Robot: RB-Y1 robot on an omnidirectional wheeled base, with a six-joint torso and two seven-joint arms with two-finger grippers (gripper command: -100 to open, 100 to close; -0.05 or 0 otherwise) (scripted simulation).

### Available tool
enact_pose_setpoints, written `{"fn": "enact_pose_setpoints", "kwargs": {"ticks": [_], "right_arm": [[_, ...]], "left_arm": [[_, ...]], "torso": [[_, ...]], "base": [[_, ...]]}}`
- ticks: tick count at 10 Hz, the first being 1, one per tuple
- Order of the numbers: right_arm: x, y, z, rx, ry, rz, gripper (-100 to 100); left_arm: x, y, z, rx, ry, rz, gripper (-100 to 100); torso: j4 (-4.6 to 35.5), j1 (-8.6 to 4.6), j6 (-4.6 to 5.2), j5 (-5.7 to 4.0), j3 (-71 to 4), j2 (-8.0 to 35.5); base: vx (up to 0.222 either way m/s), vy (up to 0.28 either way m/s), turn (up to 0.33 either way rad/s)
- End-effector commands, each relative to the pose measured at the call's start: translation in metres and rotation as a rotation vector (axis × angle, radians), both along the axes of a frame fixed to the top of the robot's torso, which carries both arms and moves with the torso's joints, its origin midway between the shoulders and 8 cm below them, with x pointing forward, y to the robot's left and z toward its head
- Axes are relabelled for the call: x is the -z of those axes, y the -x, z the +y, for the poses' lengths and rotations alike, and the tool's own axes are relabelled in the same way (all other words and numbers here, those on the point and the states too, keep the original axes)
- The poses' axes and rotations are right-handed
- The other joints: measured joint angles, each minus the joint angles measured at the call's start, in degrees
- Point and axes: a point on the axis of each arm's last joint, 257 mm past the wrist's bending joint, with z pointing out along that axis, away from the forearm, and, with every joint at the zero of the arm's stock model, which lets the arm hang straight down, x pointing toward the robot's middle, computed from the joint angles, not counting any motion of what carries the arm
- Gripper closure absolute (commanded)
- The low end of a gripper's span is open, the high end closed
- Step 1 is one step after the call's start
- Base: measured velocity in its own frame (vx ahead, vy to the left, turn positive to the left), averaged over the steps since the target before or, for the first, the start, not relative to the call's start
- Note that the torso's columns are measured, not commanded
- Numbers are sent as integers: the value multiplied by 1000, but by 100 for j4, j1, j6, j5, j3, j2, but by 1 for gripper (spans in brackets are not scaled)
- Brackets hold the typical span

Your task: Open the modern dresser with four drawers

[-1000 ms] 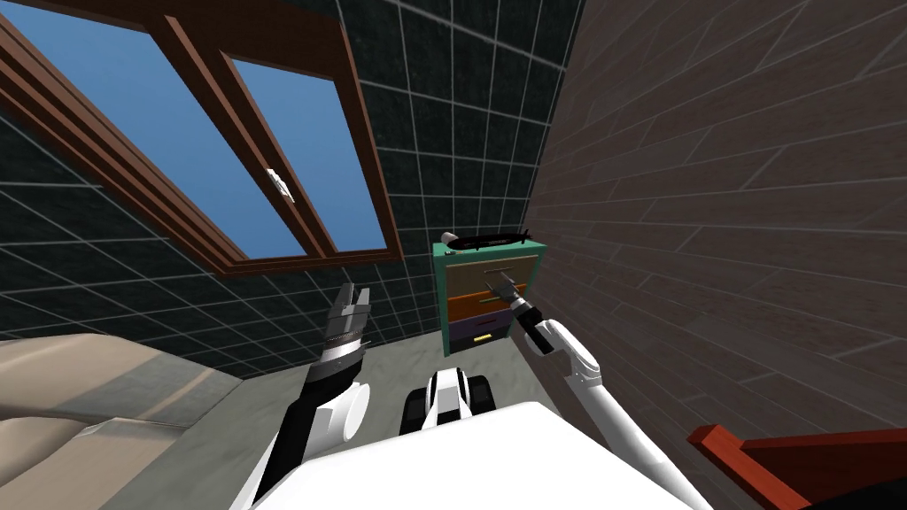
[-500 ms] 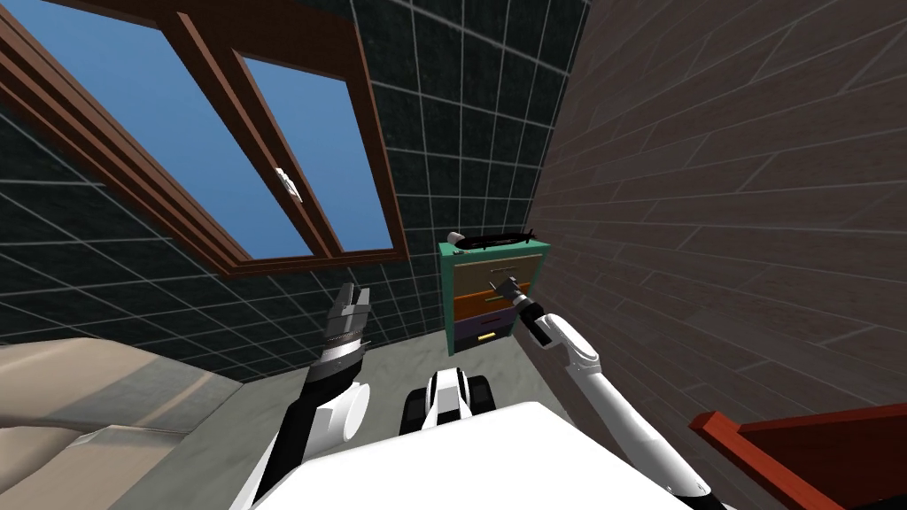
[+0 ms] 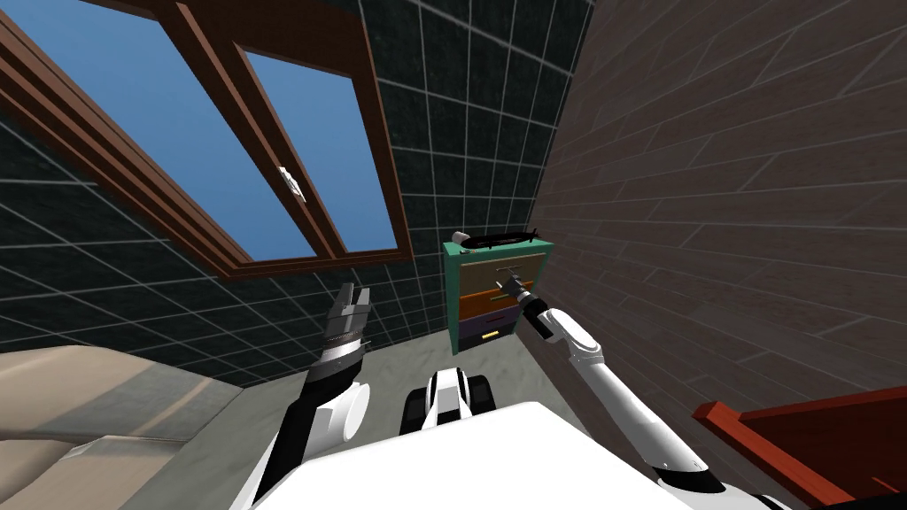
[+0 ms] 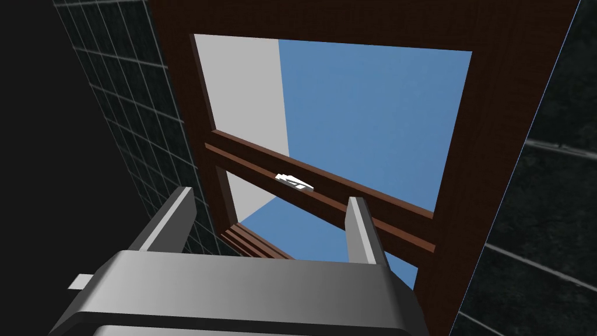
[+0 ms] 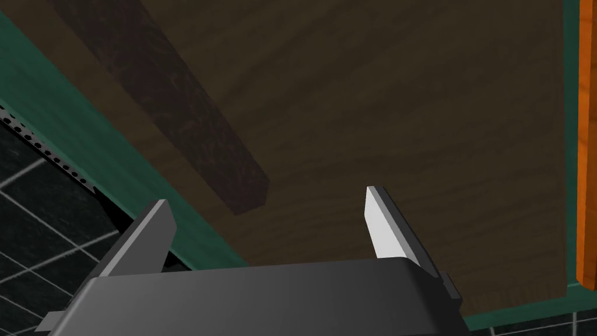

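Dresser [image 3: 453,297]: right hand [image 5: 265,198] spread near handle [image 5: 175,105] of top drawer [image 5: 396,116]; left hand [image 4: 271,195] raised, likewise spread.

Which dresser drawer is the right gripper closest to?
The brown drawer, beside the orange drawer: the right gripper's open fingers face its dark handle.

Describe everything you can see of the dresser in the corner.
The dresser is an upright teal-framed box on the grey floor, in the corner between the dark tiled wall and the brown wall. Its stacked drawer fronts show wood-grain tan, orange and purple, all apparently shut. The top drawer carries a dark brown bar handle. A black elongated object lies on top. The open right claw hovers at the handle's end, not gripping it.
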Motion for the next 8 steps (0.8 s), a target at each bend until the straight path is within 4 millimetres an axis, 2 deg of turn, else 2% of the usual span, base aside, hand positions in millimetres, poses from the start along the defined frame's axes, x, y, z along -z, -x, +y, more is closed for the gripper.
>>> {"fn": "enact_pose_setpoints", "kwargs": {"ticks": [1, 3, 4, 5, 6, 7, 8], "right_arm": [[0, -7, -17, 42, 132, -1, -100], [-2, -10, -29, 68, 219, -3, -100], [-1, -9, -26, 59, 185, -2, -100], [-7, -11, -35, 64, 195, -2, -100], [-4, -10, -32, 63, 195, -2, -100], [-4, -10, -33, 62, 194, -2, 100], [-7, -9, -31, 52, 194, -5, 100]], "left_arm": [[0, 0, 0, 0, 0, 0, 0], [0, 0, 0, 0, 0, 0, 0], [0, 0, 0, 0, 0, 0, 0], [0, 0, 0, 0, 0, 0, 0], [0, 0, 0, 0, 0, 0, 0], [0, 0, 0, 0, 0, 0, 0], [0, 0, 0, 0, 0, 0, 0]], "torso": [[-2, -12, 0, -3, -4, -7], [-4, -20, 0, -6, -9, -14], [-4, -16, 0, -6, -8, -12], [-3, -22, 1, -6, -6, -9], [-6, -11, -1, -4, -15, -25], [-6, -14, 1, -4, -11, -15], [-1, -17, 1, -5, -2, -2]], "base": [[4, 85, -21], [2, 69, -20], [0, 30, -6], [60, 44, 26], [39, 26, 4], [6, 4, 0], [-105, 14, -71]]}}
